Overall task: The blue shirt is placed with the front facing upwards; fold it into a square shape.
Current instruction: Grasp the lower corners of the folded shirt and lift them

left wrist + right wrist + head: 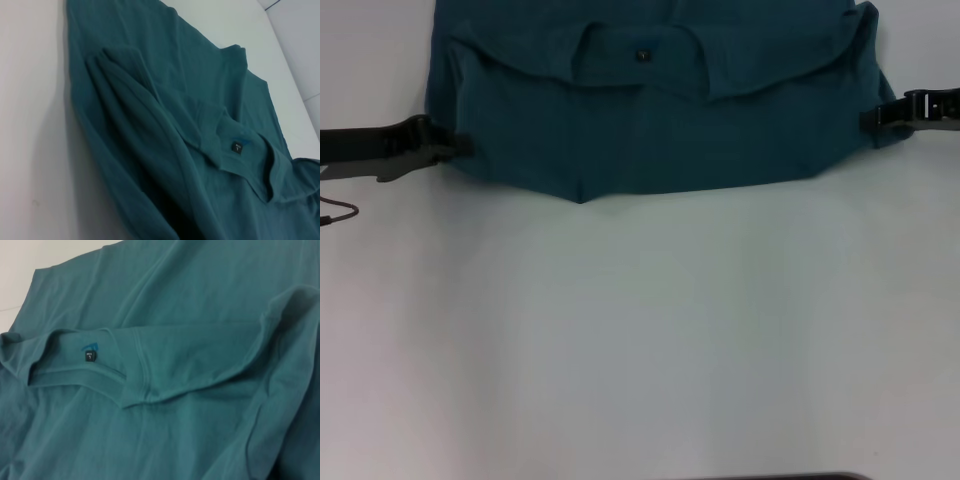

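The blue shirt (650,130) lies at the far side of the white table (640,330), one part doubled over so its ribbed neck and dark collar tag (642,55) face up. My left gripper (458,146) reaches in from the left and is shut on the shirt's left edge. My right gripper (870,118) comes in from the right and is closing on the shirt's right edge. The left wrist view shows the shirt (165,125) with a bunched sleeve fold and the tag (237,147). In the right wrist view the shirt (200,340) shows its neck and tag (90,357). The letter L shows on the tag.
Bare white table surface spreads between the shirt and me. A thin dark cable (335,212) lies at the left edge. A dark strip (770,477) shows at the bottom edge of the head view.
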Action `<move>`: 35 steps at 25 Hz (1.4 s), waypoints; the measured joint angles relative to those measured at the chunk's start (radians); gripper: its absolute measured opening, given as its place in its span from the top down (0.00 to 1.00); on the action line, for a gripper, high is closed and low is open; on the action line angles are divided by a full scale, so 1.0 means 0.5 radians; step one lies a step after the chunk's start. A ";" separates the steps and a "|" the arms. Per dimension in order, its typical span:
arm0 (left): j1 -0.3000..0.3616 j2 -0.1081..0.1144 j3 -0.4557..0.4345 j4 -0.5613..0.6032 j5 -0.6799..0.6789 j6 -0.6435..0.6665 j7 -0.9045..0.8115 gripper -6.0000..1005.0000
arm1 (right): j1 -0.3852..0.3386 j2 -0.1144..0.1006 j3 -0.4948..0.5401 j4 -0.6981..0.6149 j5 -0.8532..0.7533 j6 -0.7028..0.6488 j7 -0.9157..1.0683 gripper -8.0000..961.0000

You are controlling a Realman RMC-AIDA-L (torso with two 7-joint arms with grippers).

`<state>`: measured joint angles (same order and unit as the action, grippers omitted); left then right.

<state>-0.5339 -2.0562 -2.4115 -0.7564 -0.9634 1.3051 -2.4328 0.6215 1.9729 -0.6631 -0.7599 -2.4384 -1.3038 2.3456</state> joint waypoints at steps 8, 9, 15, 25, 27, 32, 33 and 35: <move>0.006 0.006 -0.003 0.000 0.001 0.040 0.000 0.99 | -0.018 -0.013 -0.006 -0.008 -0.008 -0.030 0.000 0.76; 0.007 0.012 -0.001 -0.005 0.007 0.063 0.000 0.99 | -0.020 -0.018 -0.007 -0.011 -0.008 -0.038 -0.002 0.78; 0.018 0.079 0.023 -0.047 0.064 0.239 0.006 0.99 | -0.035 -0.088 -0.018 -0.043 -0.027 -0.188 -0.020 0.93; 0.031 0.150 0.005 -0.100 0.396 0.632 -0.003 0.99 | -0.065 -0.139 -0.023 -0.298 -0.293 -0.831 -0.014 0.95; 0.062 0.137 0.010 -0.152 0.474 0.741 -0.003 0.99 | -0.065 -0.120 -0.027 -0.336 -0.369 -0.913 -0.017 0.95; 0.132 0.102 0.021 -0.249 0.579 0.879 -0.002 0.99 | -0.074 -0.083 -0.048 -0.375 -0.507 -1.089 -0.060 0.95; 0.148 0.093 0.021 -0.273 0.608 0.911 -0.003 0.99 | -0.079 -0.080 -0.058 -0.375 -0.520 -1.128 -0.073 0.95; 0.168 0.081 0.021 -0.300 0.661 0.952 -0.003 0.99 | -0.089 -0.074 -0.077 -0.376 -0.540 -1.201 -0.103 0.95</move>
<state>-0.4498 -2.0155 -2.4011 -0.9061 -0.6329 1.7812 -2.4344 0.5771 1.9361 -0.7015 -0.9479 -2.7083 -1.9044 2.2939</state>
